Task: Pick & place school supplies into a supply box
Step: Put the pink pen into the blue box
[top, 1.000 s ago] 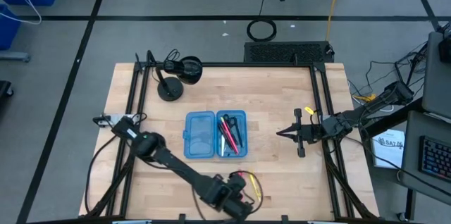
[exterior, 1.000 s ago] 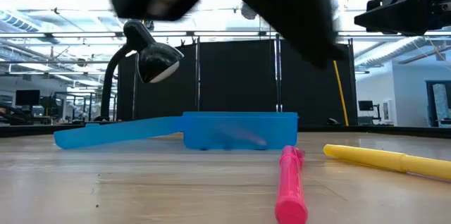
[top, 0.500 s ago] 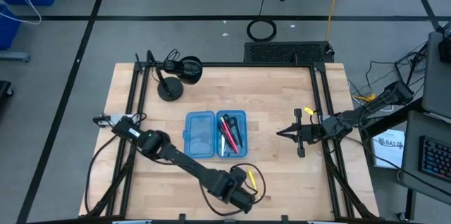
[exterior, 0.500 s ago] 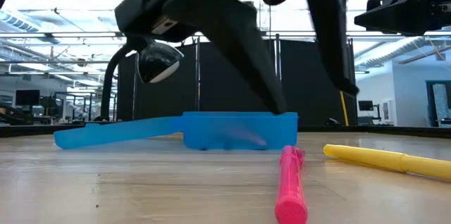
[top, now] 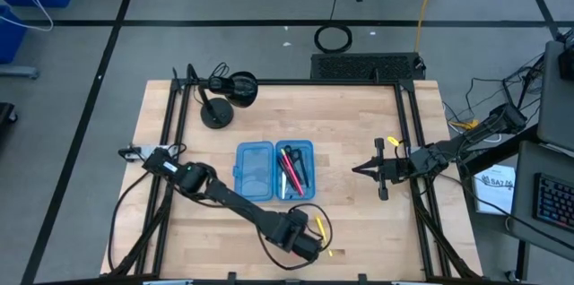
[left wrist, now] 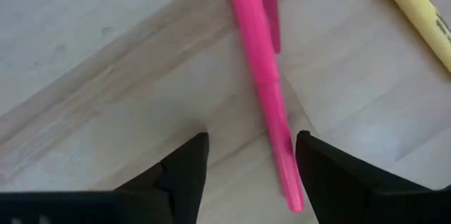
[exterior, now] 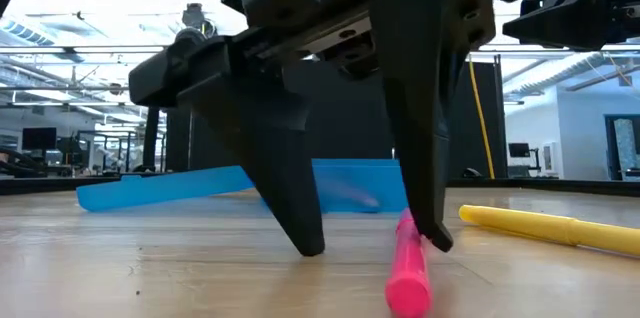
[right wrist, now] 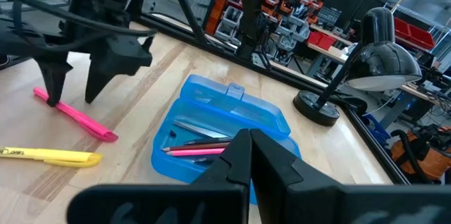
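Pickup step: your left gripper [left wrist: 250, 157] stands open at the slim pink plastic pen [left wrist: 259, 62] on the counter; centre it, then close. Right gripper [right wrist: 248, 155] waits closed.

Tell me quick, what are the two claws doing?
Left gripper: open, holding nothing, over the pink pen.
Right gripper: shut, empty.

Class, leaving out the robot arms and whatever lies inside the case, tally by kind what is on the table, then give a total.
pink pen: 1
yellow marker: 1
blue case: 1
black desk lamp: 1
Total: 4
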Action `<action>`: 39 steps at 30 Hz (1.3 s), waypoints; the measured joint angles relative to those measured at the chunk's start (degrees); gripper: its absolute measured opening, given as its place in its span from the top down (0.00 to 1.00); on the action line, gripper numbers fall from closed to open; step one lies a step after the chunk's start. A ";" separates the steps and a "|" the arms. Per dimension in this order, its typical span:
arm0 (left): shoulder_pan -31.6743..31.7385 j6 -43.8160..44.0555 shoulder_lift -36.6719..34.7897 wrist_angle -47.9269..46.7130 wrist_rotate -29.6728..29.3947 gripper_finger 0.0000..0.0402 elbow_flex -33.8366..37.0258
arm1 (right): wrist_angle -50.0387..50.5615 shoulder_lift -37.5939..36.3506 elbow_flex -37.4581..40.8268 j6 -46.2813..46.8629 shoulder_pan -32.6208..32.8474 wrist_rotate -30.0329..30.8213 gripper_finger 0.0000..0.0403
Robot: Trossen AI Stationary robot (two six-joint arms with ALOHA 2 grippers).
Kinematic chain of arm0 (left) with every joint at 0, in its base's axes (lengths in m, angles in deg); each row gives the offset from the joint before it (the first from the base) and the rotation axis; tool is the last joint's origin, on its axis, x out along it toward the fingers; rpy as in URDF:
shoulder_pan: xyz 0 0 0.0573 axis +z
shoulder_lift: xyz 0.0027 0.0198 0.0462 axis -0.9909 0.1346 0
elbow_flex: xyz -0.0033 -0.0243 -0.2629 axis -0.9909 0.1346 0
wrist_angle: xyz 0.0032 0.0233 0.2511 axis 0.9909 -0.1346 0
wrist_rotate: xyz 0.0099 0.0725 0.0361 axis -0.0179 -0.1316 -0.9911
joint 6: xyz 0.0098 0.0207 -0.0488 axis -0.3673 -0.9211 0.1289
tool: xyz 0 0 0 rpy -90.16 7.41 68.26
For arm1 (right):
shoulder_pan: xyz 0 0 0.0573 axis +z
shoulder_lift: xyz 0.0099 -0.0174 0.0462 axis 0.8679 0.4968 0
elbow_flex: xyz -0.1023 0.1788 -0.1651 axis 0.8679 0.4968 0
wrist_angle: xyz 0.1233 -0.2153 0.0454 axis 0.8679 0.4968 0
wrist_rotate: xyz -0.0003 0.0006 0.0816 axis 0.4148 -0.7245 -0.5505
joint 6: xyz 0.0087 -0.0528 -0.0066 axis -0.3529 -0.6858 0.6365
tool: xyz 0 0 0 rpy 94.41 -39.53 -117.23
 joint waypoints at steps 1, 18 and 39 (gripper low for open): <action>0.07 0.05 -0.06 1.11 0.16 0.47 0.80 | 0.00 0.00 0.00 -0.02 -0.02 0.00 1.00; 0.25 -2.84 0.16 -3.38 -0.19 0.76 3.04 | 0.00 0.00 0.00 0.26 0.00 0.04 1.00; 0.15 -26.93 0.80 0.98 -3.76 0.95 3.23 | 1.50 0.02 0.00 1.89 -0.02 -0.06 1.00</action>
